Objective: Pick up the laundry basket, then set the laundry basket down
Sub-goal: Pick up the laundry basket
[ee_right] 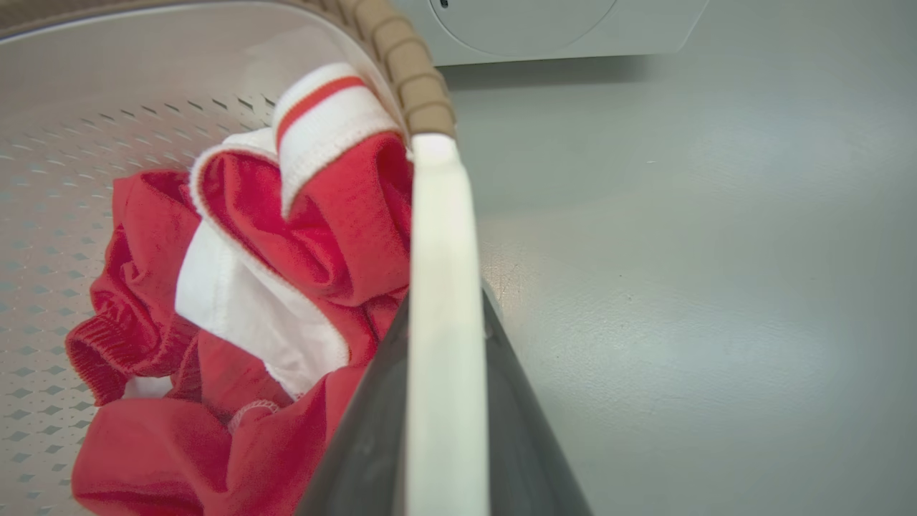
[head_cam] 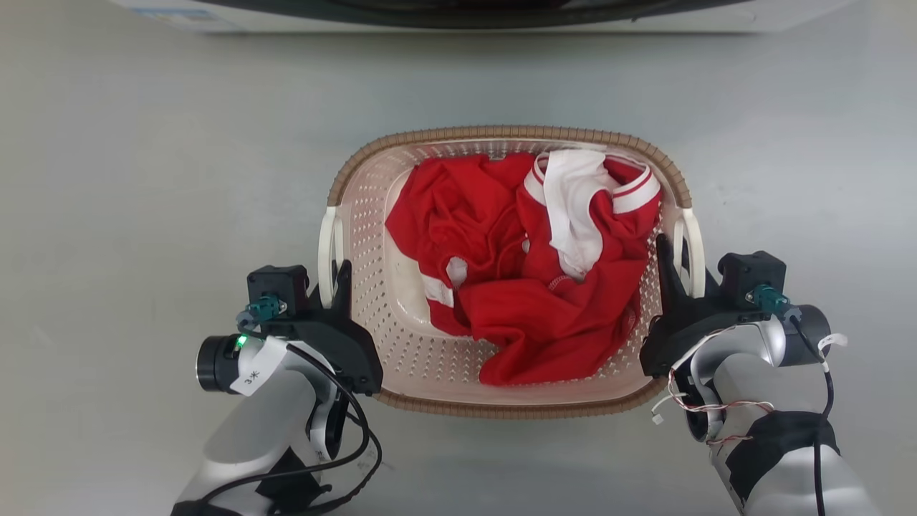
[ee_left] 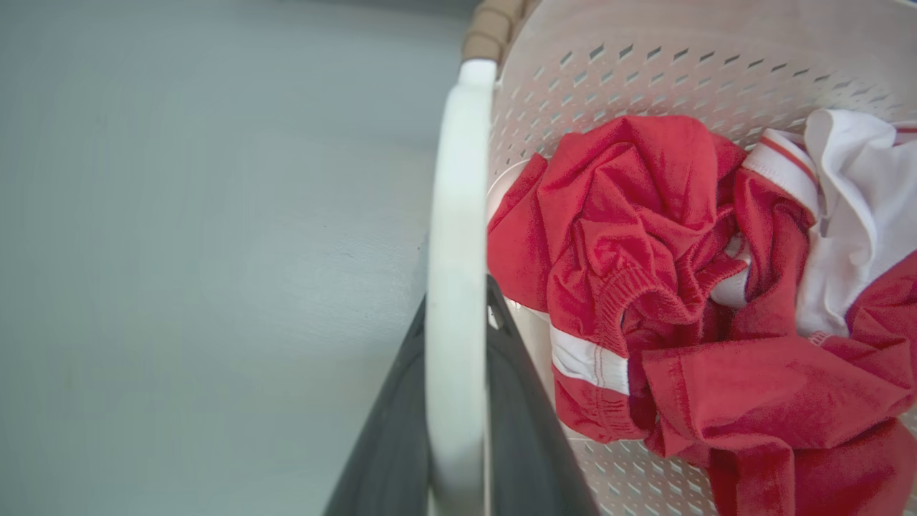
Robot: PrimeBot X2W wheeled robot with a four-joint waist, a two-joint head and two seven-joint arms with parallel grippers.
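Black fingers of the left hand and right hand each clamp a smooth white handle of the laundry basket, centre frame against the grey floor. Uneven lifting could tip it, spilling the crumpled red clothes; perforated cream walls, ribbed brown rim.

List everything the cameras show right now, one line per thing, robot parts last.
laundry basket: one, cream with a brown woven-look rim, centre, between the grippers
left handle and right handle: two, white, on the basket's sides
red garments: count unclear, red with white stripes, crumpled inside the basket
white cloth: one, white, on the red pile, far right part
washing machine: one, white, beyond the basket
floor: grey, all around
left gripper: one, dark, fingers either side of the left handle
right gripper: one, dark, fingers either side of the right handle
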